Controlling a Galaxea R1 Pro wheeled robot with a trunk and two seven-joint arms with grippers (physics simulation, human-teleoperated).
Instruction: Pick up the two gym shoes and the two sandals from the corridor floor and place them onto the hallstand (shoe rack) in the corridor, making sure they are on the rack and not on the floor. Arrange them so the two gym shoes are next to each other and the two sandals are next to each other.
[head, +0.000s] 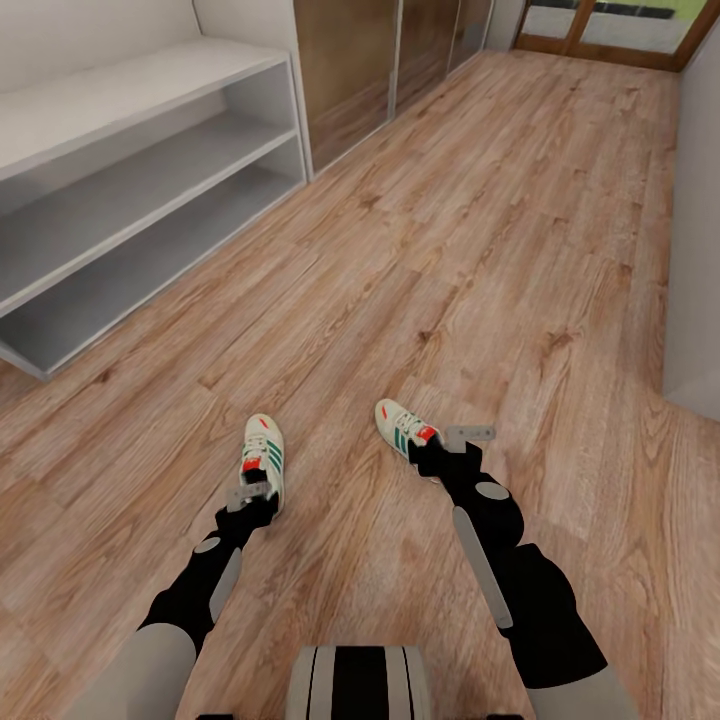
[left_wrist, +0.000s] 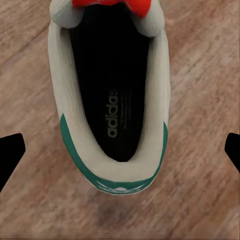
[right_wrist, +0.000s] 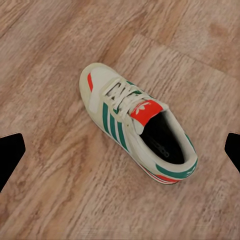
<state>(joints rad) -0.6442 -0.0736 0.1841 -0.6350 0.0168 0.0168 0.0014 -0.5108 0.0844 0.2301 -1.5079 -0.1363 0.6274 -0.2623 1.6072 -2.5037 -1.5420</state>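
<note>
The corridor floor (head: 480, 220) of light brown wood planks stretches ahead toward a wood-framed glass door (head: 610, 25) at the far end. Along the left wall stands the hallstand (head: 130, 200), a low white-grey unit with a thick top and 2 open tiers below it; nothing lies on the parts of its shelves that can be seen. Past it, brown wooden panels (head: 350, 70) line the same wall.

Both gym shoes rest on the floor in front of the robot, well apart from the rack. The left gym shoe (head: 265, 455) points away from the robot, and the left gripper (head: 255, 493) hangs right over its heel; from the left wrist camera the shoe's dark opening (left_wrist: 112, 95) sits between the 2 spread black fingertips (left_wrist: 10, 155), which are released and not touching it. The right gym shoe (head: 403, 425) lies angled, toe toward the left, with the right gripper (head: 452, 445) above its heel end. The right wrist camera shows that whole shoe (right_wrist: 135, 122) on the planks, fingertips (right_wrist: 11, 157) wide apart and clear of it.
</note>
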